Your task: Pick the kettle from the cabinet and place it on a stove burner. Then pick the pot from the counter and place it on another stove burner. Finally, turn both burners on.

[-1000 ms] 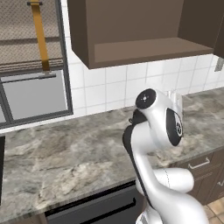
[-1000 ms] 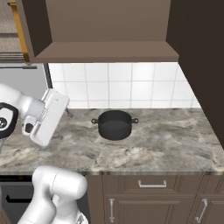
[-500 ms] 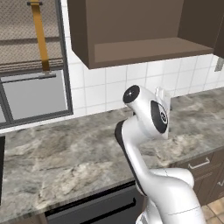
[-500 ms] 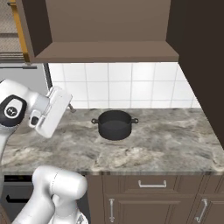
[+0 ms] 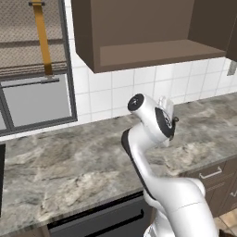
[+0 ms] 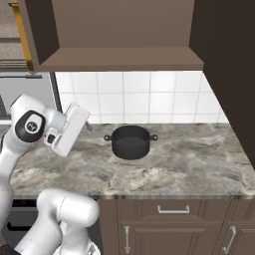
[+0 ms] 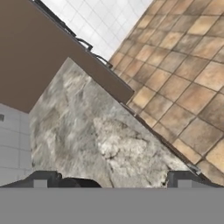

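Since a second ago the arm has moved its hand only a little, and the gripper [image 6: 87, 124] still points down toward the counter [image 6: 189, 164], while the pot [image 6: 130, 142] has not shifted. That pot makes the best landmark: it sits on the counter close to the tiled wall [image 6: 149, 97], beneath the open cabinet [image 6: 119, 59], whose shelf floor shows bare from above. The gripper is to the left of the pot and a little higher, clear of it and touching nothing. Its fingers [image 7: 43, 178] stand spread as wide as they go, with nothing between them; in the hand view they frame a stretch of marbled counter, its dark front edge and the tan floor tiles [image 7: 188, 65] beyond. From the left base view the white arm [image 5: 152, 125] rises in front of the counter, below the cabinet's open front.
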Motion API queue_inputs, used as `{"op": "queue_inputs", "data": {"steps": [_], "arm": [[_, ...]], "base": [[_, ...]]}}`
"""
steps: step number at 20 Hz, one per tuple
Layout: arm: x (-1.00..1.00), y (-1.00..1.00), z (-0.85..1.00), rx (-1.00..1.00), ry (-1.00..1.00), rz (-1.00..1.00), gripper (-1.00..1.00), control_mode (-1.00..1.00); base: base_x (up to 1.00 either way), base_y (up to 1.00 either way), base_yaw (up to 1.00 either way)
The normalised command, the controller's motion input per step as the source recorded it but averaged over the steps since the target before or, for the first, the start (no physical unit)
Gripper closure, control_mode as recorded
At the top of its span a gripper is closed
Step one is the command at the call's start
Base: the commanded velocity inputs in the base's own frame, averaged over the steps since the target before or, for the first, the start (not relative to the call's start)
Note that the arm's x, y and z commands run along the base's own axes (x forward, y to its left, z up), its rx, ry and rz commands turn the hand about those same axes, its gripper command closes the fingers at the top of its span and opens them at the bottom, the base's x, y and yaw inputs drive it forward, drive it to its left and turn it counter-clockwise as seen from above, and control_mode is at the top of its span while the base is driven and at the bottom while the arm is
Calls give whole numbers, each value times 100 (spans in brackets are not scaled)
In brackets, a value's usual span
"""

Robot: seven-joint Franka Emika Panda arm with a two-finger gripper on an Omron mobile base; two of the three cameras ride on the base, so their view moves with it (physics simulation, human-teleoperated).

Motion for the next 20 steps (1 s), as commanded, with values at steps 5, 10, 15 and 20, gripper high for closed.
{"op": "queue_inputs", "data": {"steps": [5, 10, 15, 20], "arm": [[40, 0, -31, 8, -3, 0, -100, -100], [40, -2, -24, 8, -2, 0, -100, -100], [39, 0, -18, 6, -1, -3, -100, -100], [30, 0, -14, 3, -2, -6, -100, -100]], "base": [[0, 0, 0], [0, 0, 0], [0, 0, 0], [0, 0, 0]]}}
